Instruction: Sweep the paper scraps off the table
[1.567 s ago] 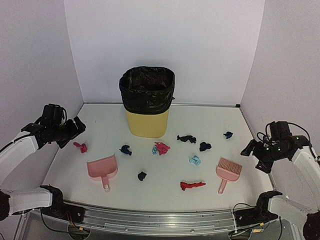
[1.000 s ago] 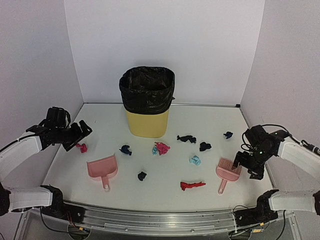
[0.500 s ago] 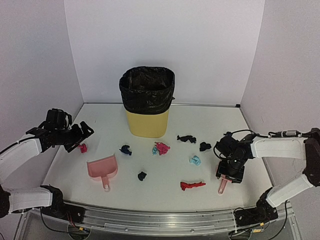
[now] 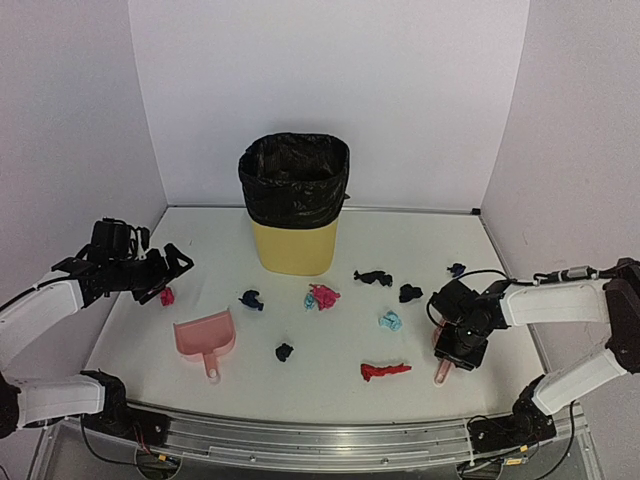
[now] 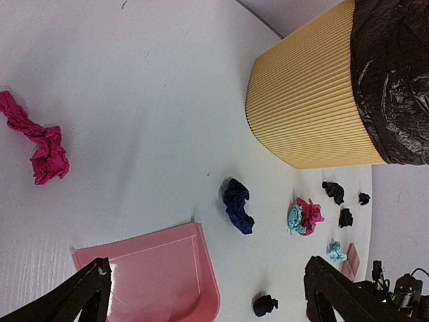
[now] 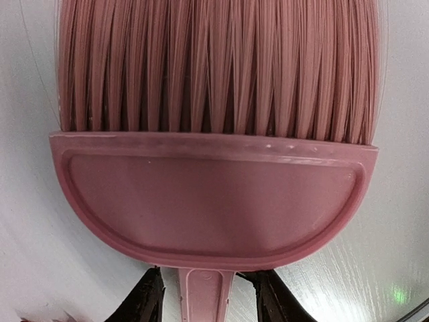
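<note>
Several paper scraps lie on the white table point(image 4: 420, 235): a red one point(image 4: 166, 296) at the left, a navy one point(image 4: 251, 299), a teal and magenta pair point(image 4: 320, 297), and more out to a long red one point(image 4: 385, 371). My right gripper point(image 4: 458, 350) is down over the pink hand brush, whose handle end point(image 4: 442, 372) sticks out below it. In the right wrist view the brush head point(image 6: 214, 194) fills the frame. The right gripper point(image 6: 208, 298) straddles the handle, half closed, with thin gaps showing. My left gripper point(image 4: 172, 268) hovers wide open by the red scrap point(image 5: 43, 144), holding nothing.
A pink dustpan point(image 4: 205, 338) lies front left, below the left gripper point(image 5: 208, 302) and near a navy scrap point(image 5: 238, 204). A yellow bin point(image 4: 294, 205) with a black liner stands at the back centre. White walls close three sides; a metal rail point(image 4: 320, 440) runs along the front.
The right arm swung in from the right edge onto the brush, and its jaws narrowed around the handle. The left gripper drifted slightly towards the centre, still open.
</note>
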### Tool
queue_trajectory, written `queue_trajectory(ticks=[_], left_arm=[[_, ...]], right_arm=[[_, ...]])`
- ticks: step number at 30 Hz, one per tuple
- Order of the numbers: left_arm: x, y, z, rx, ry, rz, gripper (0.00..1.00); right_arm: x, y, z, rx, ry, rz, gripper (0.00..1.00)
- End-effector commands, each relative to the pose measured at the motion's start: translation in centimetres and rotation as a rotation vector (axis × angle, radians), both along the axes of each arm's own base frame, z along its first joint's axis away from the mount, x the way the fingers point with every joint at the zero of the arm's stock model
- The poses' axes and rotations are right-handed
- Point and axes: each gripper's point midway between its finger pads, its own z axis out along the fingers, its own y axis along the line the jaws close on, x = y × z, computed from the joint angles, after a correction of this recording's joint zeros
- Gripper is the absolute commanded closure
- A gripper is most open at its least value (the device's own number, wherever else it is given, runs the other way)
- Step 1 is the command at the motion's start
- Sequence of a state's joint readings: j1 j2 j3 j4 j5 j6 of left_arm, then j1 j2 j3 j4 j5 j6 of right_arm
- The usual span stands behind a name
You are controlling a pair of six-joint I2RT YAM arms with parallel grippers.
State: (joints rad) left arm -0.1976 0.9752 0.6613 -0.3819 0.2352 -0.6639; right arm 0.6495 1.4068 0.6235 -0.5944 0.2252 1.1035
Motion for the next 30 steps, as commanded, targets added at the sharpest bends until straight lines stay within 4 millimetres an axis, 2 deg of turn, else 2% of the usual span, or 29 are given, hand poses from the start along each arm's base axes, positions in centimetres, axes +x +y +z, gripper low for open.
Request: queue_trajectory(ticks=[1, 7, 12, 17, 23, 27, 30], left_arm=[[0.3, -0.9, 1.7, -0.020, -0.070, -0.044, 0.00], [-0.1, -1.2, 2.2, -0.036, -0.087, -0.059, 0.00], [-0.5, -1.6, 2.6, -0.059, -0.105, -0.080, 0.00], [-0.8, -3.1, 3.5, -0.112, -0.140, -0.146, 0.01], [-1.6, -6.8, 5.8, -0.162, -0.239, -0.269, 0.02], [-2.8, -11.2, 7.5, -0.185, -0.297, -0.380, 0.00], [-3.8, -14.6, 8.2, -0.209, -0.330, -0.449, 0.01]], right_arm=[[-0.3, 0.0, -1.1, 0.001, 0.024, -0.049, 0.60], [-0.7, -0.5, -1.8, -0.025, 0.040, -0.091, 0.80], [0.4, 0.0, -0.7, -0.003, -0.013, -0.086, 1.00], [2.1, 1.3, 2.2, 0.065, -0.116, -0.058, 1.00], [3.4, 2.4, 6.1, 0.173, -0.240, -0.075, 1.00], [3.8, 3.5, 8.0, 0.273, -0.270, -0.154, 1.00], [4.6, 5.3, 9.6, 0.334, -0.297, -0.194, 1.00]])
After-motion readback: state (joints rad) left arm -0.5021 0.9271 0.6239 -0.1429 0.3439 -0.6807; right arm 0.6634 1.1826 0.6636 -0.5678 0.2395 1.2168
